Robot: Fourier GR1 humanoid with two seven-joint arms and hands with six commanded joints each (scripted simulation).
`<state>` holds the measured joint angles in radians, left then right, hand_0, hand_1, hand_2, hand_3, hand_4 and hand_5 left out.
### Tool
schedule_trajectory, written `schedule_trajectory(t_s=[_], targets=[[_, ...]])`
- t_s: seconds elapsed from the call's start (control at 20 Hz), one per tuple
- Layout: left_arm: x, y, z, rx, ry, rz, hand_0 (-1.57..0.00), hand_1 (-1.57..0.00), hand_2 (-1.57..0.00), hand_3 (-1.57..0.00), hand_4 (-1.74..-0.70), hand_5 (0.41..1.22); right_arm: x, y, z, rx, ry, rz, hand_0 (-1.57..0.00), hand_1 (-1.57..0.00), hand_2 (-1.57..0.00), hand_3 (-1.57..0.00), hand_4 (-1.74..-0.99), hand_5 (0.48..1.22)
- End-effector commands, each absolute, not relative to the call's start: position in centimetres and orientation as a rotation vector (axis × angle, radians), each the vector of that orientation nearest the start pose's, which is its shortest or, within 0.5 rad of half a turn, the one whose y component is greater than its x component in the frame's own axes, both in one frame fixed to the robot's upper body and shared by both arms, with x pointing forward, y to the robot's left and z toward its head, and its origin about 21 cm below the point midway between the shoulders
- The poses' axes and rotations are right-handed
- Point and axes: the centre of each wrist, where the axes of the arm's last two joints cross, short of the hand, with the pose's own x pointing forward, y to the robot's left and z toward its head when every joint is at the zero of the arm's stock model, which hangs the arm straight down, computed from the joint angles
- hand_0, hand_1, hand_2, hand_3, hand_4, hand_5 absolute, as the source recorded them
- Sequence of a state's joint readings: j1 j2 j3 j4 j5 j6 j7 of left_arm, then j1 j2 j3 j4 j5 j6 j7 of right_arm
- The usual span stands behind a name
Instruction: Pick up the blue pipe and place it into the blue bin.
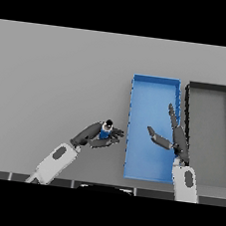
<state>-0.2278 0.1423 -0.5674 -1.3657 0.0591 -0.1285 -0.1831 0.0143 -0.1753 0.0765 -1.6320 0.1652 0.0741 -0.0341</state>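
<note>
The blue pipe (pixel 105 131) is a short blue piece with a dark end. My left hand (pixel 96 135) has its fingers curled round it, just left of the blue bin (pixel 156 82), near the bin's left wall. The bin is a long open tray lying right of centre. My right hand (pixel 175 135) hovers over the bin's right half with fingers straight and thumb spread, holding nothing.
A black bin (pixel 211 88) with a grey floor stands directly right of the blue bin, their walls almost touching. The grey table (pixel 54 73) stretches wide to the left and behind.
</note>
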Motion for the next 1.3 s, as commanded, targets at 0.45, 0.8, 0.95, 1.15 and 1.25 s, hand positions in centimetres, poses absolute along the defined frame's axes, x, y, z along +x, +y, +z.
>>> schedule_trajectory(t_s=[0.45, 0.8, 0.95, 1.15, 1.25], targets=[[26.3, 9.4, 3.8, -0.588, -1.724, -0.728, -1.56, -1.56, -1.57, -1.56, -1.47, 1.218, 24.2, -25.2, 1.3, -0.167, -1.635, 0.406, 0.0, 0.0, 0.0, 0.0, -1.126, 0.567], [26.5, 9.5, 4.0, -0.603, -1.691, -0.752, -1.57, -1.57, -1.57, -1.57, -1.47, 1.22, 25.4, -25.7, 2.2, -0.156, -1.645, 0.448, 0.0, 0.0, 0.0, 0.0, -1.121, 0.578], [26.9, 9.4, 4.4, -0.598, -1.696, -0.75, -1.57, -1.57, -1.57, -1.57, -1.47, 1.22, 26.8, -25.7, 2.8, -0.131, -1.653, 0.485, 0.0, 0.0, 0.0, 0.0, -1.157, 0.578], [26.5, 9.5, 4.2, -0.603, -1.715, -0.757, -1.57, -1.57, -1.57, -1.57, -1.47, 1.221, 26.7, -25.7, 3.0, -0.052, -1.727, 0.47, 0.0, -0.02, -0.02, 0.0, -1.178, 0.569], [26.6, 9.5, 4.1, -0.595, -1.708, -0.771, -1.57, -1.57, -1.57, -1.57, -1.47, 1.221, 26.9, -26.0, 4.4, 0.075, -1.825, 0.439, 0.0, -0.02, -0.03, 0.0, -1.172, 0.579]])
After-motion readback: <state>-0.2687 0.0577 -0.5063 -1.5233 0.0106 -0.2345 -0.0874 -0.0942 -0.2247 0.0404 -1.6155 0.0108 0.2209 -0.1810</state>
